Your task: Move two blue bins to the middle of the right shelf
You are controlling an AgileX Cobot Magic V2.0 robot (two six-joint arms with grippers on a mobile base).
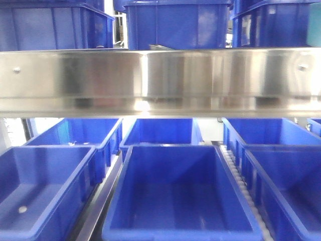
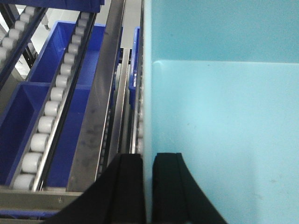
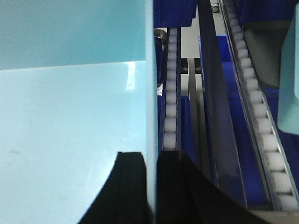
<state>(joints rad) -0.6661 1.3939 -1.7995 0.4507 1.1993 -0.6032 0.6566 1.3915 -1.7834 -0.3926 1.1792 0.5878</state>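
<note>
Left gripper (image 2: 148, 161) clamps bin (image 2: 224, 116) beside roller track (image 2: 51, 107).

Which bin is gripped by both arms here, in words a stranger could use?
In the wrist views, look beside the white roller tracks. The held bin is the light blue one, between the two grippers. Unlike its neighbours, it has the left gripper and right gripper each pinching one of its side walls.

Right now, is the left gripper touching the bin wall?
Touching. The left wrist view shows the left gripper straddling the bin wall, closed flush against both sides with no gap visible.
</note>
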